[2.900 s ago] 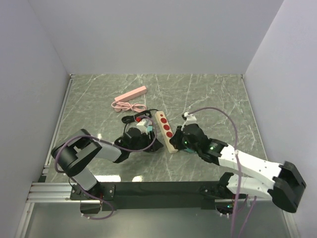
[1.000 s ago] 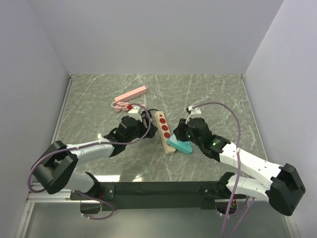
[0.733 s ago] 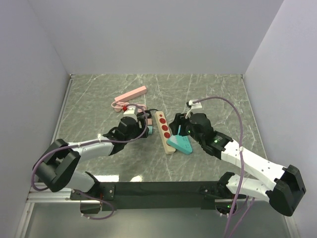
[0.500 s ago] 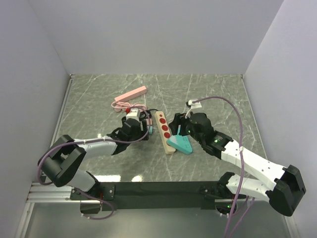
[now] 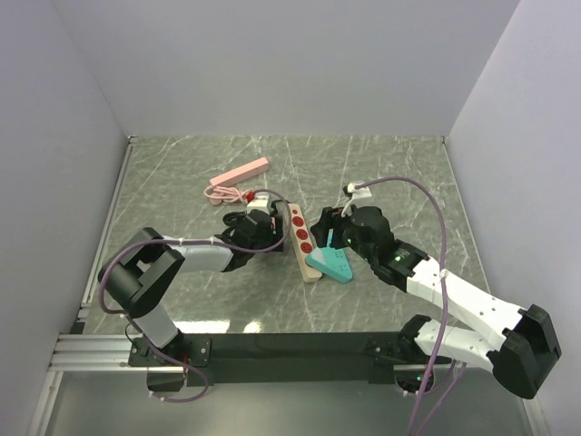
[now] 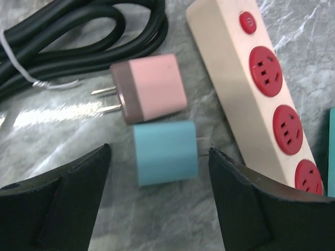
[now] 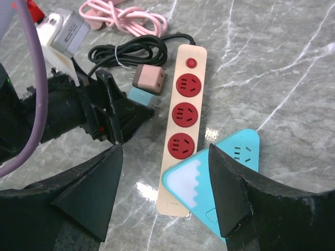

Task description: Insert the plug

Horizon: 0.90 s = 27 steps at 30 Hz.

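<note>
A beige power strip (image 6: 226, 89) with red sockets lies on the marble table. Left of it lie a pink plug (image 6: 154, 86), prongs pointing left, and a blue plug (image 6: 165, 159), prongs toward the strip. My left gripper (image 6: 159, 151) is open, low over the table, with the blue plug just ahead between its fingers and untouched. My right gripper (image 7: 165, 149) hangs open above the strip's near end (image 7: 184, 99) and a teal triangular socket block (image 7: 230, 157) that overlaps that end. In the top view the left gripper (image 5: 263, 232) and right gripper (image 5: 325, 234) flank the strip (image 5: 300, 238).
The strip's coiled black cable (image 6: 78, 36) lies just beyond the plugs. A pink cable (image 5: 222, 193) and a pink bar (image 5: 240, 173) sit farther back left. Walls close the table on three sides.
My right gripper has opened and drawn back slightly from the teal block, which has moved left onto the strip's near end. My left arm has reached forward, up to the two plugs beside the strip.
</note>
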Tool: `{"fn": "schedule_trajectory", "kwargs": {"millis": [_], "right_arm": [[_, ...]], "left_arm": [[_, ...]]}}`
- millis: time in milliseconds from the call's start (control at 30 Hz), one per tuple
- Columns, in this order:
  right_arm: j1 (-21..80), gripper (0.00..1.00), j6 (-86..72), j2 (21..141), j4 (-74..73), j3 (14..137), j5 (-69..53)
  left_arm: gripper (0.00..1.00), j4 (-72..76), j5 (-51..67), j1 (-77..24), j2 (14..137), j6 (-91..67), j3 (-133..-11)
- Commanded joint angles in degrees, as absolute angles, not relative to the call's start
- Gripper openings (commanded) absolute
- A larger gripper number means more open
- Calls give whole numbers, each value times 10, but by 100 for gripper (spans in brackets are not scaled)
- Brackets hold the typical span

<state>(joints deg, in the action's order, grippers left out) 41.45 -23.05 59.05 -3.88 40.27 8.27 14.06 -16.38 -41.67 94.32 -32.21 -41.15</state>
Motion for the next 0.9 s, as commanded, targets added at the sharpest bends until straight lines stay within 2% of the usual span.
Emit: {"fn": "schedule_trajectory", "kwargs": {"millis": [0, 33, 67, 167, 233, 333, 367, 400, 533, 667, 867], "right_arm": [[409, 73, -224, 577, -21, 397, 79], [408, 73, -224, 577, -21, 396, 78], [406, 73, -224, 577, -20, 396, 77], [404, 73, -225, 579, -21, 396, 76], [403, 73, -225, 578, -20, 396, 73], [402, 73, -225, 579, -18, 395, 70], [401, 73, -225, 579, -18, 396, 69], [400, 73, -225, 580, -19, 397, 69], [395, 73, -221, 575, -25, 401, 47], [388, 73, -215, 548, -42, 402, -14], [374, 73, -210, 520, -49, 385, -110]], "left_arm": [[81, 146, -177, -426, 963, -305, -443], [77, 147, -178, -427, 966, -301, -445], [69, 144, -178, -427, 970, -299, -449], [57, 134, -185, -430, 976, -293, -454], [55, 128, -188, -431, 977, -290, -455], [41, 129, -188, -432, 976, -285, -450], [28, 129, -188, -432, 974, -282, -449], [24, 133, -184, -433, 972, -278, -447], [18, 161, -140, -437, 934, -228, -423], [13, 185, -88, -442, 830, -180, -369], [10, 226, 28, -466, 688, -124, -299]]}}
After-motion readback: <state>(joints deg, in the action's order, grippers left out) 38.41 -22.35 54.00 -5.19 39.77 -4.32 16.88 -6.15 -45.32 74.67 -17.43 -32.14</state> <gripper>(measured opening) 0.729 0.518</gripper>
